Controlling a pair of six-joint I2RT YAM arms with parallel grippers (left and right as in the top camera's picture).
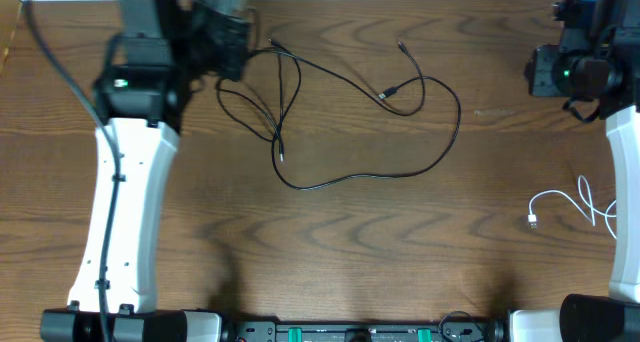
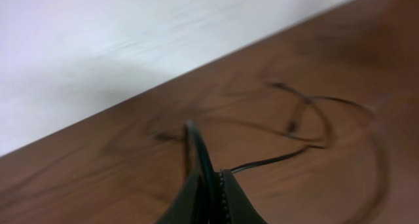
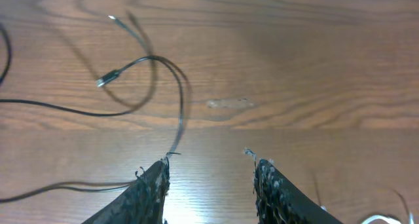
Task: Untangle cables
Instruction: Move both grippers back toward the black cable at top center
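Black cables (image 1: 370,174) lie in loose loops across the middle of the table, crossing in a tangle (image 1: 281,112) toward the left. Two small plug ends (image 1: 386,94) rest near the far middle. My left gripper (image 2: 209,177) is at the far left (image 1: 238,52), shut on a black cable strand (image 2: 196,149) that rises between its fingers. A white cable (image 1: 572,204) lies curled at the right, apart from the black ones. My right gripper (image 3: 208,162) hovers open above bare wood at the far right, nothing between its fingers; a black loop (image 3: 171,80) lies just ahead of it.
The table's far edge meets a white wall (image 2: 131,40) close behind the left gripper. The left arm's white link (image 1: 125,212) stretches along the left side. A sliver of the white cable (image 3: 381,219) shows at the right wrist view's bottom corner.
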